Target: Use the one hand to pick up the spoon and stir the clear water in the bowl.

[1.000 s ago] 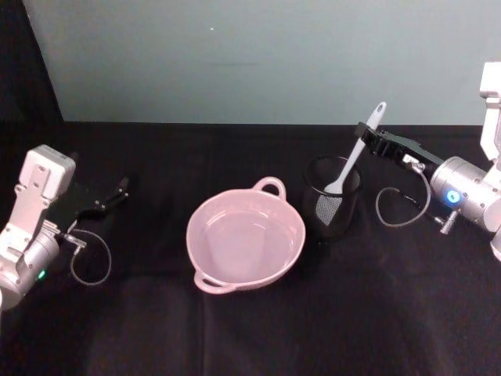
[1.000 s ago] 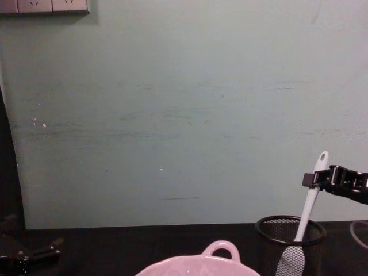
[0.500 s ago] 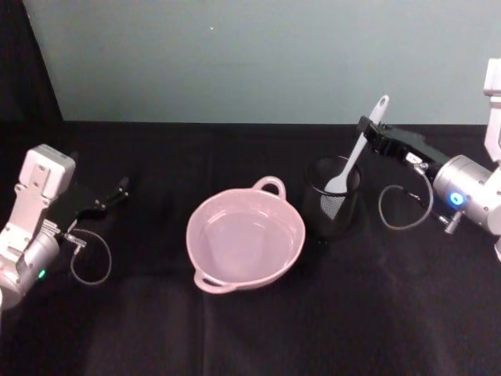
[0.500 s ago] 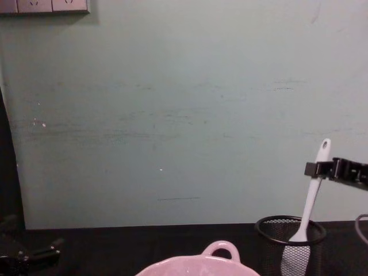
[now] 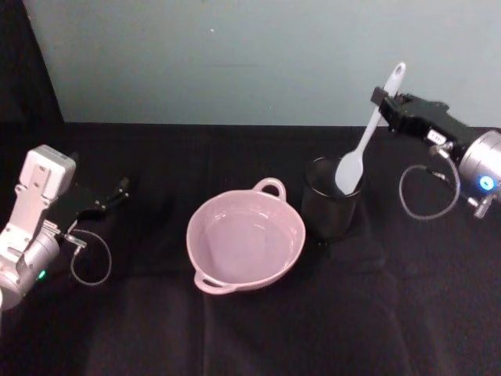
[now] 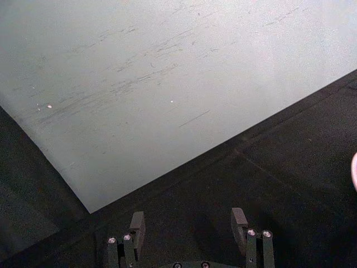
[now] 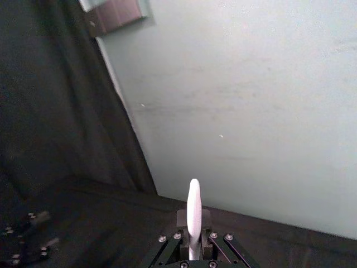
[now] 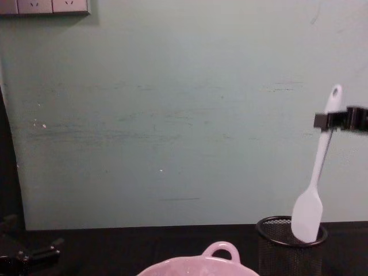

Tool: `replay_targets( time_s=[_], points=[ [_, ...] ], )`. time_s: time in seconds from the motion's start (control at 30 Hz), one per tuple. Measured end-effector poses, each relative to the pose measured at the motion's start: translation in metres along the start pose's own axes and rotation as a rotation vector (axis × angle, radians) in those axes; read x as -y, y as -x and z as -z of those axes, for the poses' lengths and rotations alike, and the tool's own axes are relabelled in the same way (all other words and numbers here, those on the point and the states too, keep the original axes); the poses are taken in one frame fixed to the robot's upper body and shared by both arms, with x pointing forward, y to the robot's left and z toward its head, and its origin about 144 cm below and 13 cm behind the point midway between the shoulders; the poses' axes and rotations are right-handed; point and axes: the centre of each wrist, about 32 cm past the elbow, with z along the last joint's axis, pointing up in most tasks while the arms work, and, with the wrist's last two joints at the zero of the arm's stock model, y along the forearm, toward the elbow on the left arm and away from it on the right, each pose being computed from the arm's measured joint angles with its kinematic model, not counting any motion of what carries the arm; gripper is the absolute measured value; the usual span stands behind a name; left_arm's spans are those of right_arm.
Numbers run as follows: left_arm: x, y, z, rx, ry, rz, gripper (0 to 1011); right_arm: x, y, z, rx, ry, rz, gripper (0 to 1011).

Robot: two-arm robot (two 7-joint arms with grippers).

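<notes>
Head view: spoon (image 5: 369, 133) blade at cup (image 5: 329, 221) mouth; bowl (image 5: 297, 239) holds water (image 5: 243, 239).

— What stands behind the work?
— A flat, pale blue-green painted wall (image 8: 172, 115), evenly lit. It carries faint horizontal scuffs and one short dark scratch (image 8: 178, 199) low down.
— Is anything fixed on it?
— A row of grey rectangular wall sockets (image 8: 46, 6), high up on the left in the chest view.
— And underfoot?
— A matte black tablecloth (image 5: 250, 329) runs back to the foot of the wall and is lightly creased near the front.
— The left side?
— A black fabric drape (image 5: 19, 70) hangs there, covering the wall's edge at a slant.
</notes>
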Motion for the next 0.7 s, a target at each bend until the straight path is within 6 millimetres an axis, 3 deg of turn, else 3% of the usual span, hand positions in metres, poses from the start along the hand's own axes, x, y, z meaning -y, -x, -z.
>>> replay_targets(
  time_s=[0.4,0.7],
  points=[
    [0.0,0.0,0.0,0.0,0.0,0.0,1011,0.016,0.029,-0.036,0.015,-0.05,-0.094,119],
    [0.0,0.0,0.0,0.0,0.0,0.0,1011,0.007,0.05,-0.03,0.061,-0.04,-0.241,118]
  ],
)
